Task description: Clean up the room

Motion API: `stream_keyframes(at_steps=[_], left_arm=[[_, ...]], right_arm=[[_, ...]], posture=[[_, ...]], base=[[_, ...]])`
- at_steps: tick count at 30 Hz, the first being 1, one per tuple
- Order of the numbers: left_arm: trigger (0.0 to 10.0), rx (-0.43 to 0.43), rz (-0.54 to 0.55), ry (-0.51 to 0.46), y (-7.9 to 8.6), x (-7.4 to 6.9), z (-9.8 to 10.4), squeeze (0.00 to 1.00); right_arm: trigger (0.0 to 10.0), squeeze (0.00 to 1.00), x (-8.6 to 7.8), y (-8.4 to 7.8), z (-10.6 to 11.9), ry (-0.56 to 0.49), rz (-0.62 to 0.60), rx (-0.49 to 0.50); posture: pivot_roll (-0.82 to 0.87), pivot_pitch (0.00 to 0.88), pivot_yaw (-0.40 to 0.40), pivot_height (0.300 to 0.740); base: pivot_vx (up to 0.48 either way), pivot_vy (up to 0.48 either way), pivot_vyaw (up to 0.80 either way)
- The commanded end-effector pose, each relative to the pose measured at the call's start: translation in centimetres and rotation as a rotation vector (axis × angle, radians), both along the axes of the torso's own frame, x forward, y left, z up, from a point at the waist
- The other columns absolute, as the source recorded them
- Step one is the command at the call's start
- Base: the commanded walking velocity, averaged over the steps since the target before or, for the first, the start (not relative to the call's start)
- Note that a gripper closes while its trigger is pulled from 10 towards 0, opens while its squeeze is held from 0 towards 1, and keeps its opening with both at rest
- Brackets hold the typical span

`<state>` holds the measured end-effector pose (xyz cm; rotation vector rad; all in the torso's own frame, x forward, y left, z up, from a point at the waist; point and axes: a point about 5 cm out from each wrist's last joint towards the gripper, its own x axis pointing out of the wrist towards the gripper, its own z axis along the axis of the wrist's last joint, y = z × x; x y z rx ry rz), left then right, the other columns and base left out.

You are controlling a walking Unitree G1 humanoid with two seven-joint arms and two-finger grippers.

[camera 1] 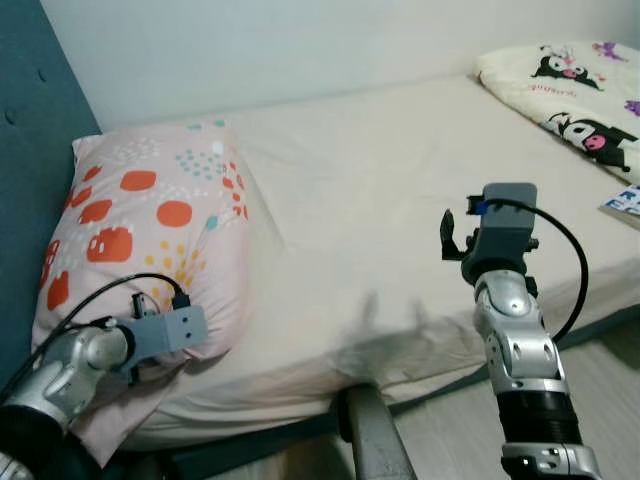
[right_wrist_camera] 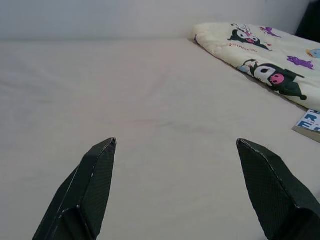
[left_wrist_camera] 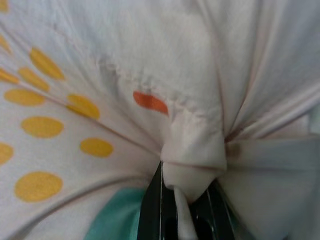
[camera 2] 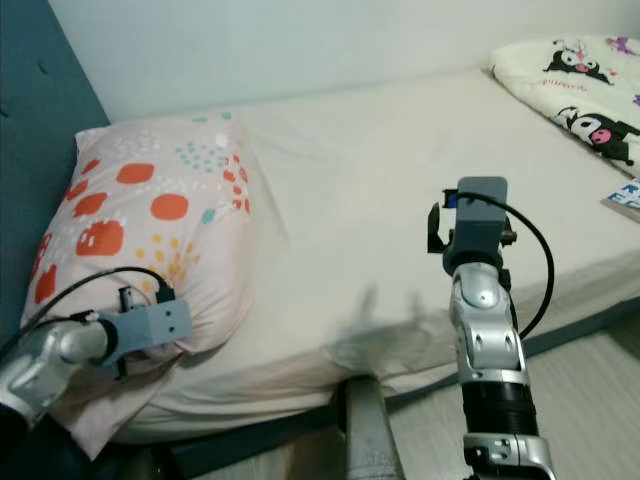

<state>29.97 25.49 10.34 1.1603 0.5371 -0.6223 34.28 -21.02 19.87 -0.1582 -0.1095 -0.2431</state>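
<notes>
The left gripper pinches the soft, light pillow by its corner; the right gripper hangs wide open, empty, over the bed.

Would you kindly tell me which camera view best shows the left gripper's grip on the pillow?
Left wrist view: the left gripper pinches a bunched corner of the pink spotted pillow. Both eye views show the pillow whole, the grip hidden.

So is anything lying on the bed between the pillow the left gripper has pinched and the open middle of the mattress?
Nothing visible does. The left gripper is shut on a corner of the pillow, and the sheet beside it is bare. The blanket and a book lie far across the bed. The right gripper hovers open over the sheet.
</notes>
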Motion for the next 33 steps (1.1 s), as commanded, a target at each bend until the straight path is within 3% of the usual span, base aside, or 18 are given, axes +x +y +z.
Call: stream_keyframes(at_steps=[1,5,8,12,13,14,15,16,17,18,19,21,22,24,25,26,28,33], left_arm=[[0.0,0.047,0.097,0.145,2.7,-1.9,-1.3,0.0],[0.0,0.019,0.027,0.365,1.8,-4.8,-1.6,0.0],[0.0,0.018,0.017,0.414,1.9,-5.5,-1.2,0.0],[0.0,-0.023,0.015,0.389,1.2,-5.1,-0.8,0.0],[5.0,-0.052,0.01,0.366,0.7,-4.8,-0.7,0.0],[5.0,-0.052,0.01,0.366,0.7,-4.8,-0.7,0.0],[10.0,-0.098,0.01,0.335,-0.2,-4.4,-0.7,0.0],[10.0,-0.098,0.01,0.335,-0.2,-4.4,-0.7,0.0],[10.0,-0.315,-0.008,0.292,-3.9,-3.7,-0.8,0.0],[10.0,-0.315,-0.008,0.292,-3.9,-3.7,-0.8,0.0],[10.0,-0.401,-0.014,0.284,-5.3,-3.6,-0.7,0.0],[10.0,-0.401,-0.014,0.284,-5.3,-3.6,-0.7,0.0],[10.0,-0.497,-0.022,0.281,-6.8,-3.5,-0.5,0.0],[10.0,-0.497,-0.022,0.281,-6.8,-3.5,-0.5,0.0],[10.0,-0.6,-0.017,0.273,-8.4,-3.4,-0.3,0.0],[10.0,-0.6,-0.017,0.273,-8.4,-3.4,-0.3,0.0],[10.0,-0.83,-0.02,0.27,-12.5,-3.1,0.3,0.0],[10.0,-0.921,-0.017,0.242,-14.2,-2.7,0.9,0.0]], right_arm=[[10.0,0.0,0.0,0.1,0.1,-0.004,0.002,0.014],[10.0,0.0,-0.1,0.0,0.0,0.0,0.001,0.012],[10.0,0.0,-0.1,0.0,0.0,0.003,0.0,0.011],[10.0,0.0,0.0,0.0,-0.1,0.006,-0.001,0.011],[10.0,0.0,0.0,0.0,-0.1,0.007,0.0,0.012],[10.0,0.0,0.0,0.0,-0.1,0.007,0.0,0.012],[10.0,0.0,0.0,0.1,-0.1,0.007,0.002,0.013],[10.0,0.0,0.0,0.1,-0.1,0.007,0.002,0.013],[10.0,0.0,0.0,0.3,-0.2,0.008,0.006,0.015],[10.0,0.0,0.0,0.3,-0.2,0.008,0.006,0.015],[10.0,0.0,0.0,0.4,-0.2,0.009,0.008,0.015],[10.0,0.0,0.0,0.4,-0.2,0.009,0.008,0.015],[10.0,0.0,0.0,0.4,-0.2,0.009,0.009,0.015],[10.0,0.0,0.0,0.4,-0.2,0.009,0.009,0.015],[10.0,0.0,0.0,0.4,-0.2,0.01,0.01,0.015],[10.0,0.0,0.0,0.4,-0.2,0.01,0.01,0.015],[10.0,0.0,-0.1,0.1,-0.1,0.006,0.004,0.011],[10.0,0.0,-0.1,0.0,0.0,0.004,0.001,0.009]], posture=[[-0.13,0.095,0.011,0.511],[-0.13,0.098,0.007,0.511],[-0.13,0.099,0.006,0.511],[-0.12,0.098,0.007,0.511],[-0.12,0.098,0.007,0.511],[-0.12,0.098,0.007,0.511],[-0.12,0.1,0.007,0.511],[-0.12,0.1,0.007,0.511],[-0.13,0.099,0.007,0.511],[-0.13,0.099,0.007,0.511],[-0.13,0.099,0.007,0.511],[-0.13,0.099,0.007,0.511],[-0.13,0.098,0.007,0.511],[-0.13,0.098,0.007,0.511],[-0.13,0.096,0.007,0.511],[-0.13,0.096,0.007,0.511],[-0.14,0.095,0.01,0.511],[-0.14,0.094,0.012,0.511]], base=[[0.0,0.0,0.0],[0.0,0.0,0.0],[0.0,0.0,0.0],[0.0,0.0,0.0],[0.0,0.0,0.0],[0.0,0.0,0.0],[0.0,0.0,0.0],[0.0,0.0,0.0],[0.0,0.0,0.0],[0.0,0.0,0.0],[0.0,0.0,0.0],[0.0,0.0,0.0],[0.0,0.0,0.0],[0.0,0.0,0.0],[0.0,0.0,0.0],[0.0,0.0,0.0],[0.0,0.0,0.0],[0.0,0.0,0.0]])
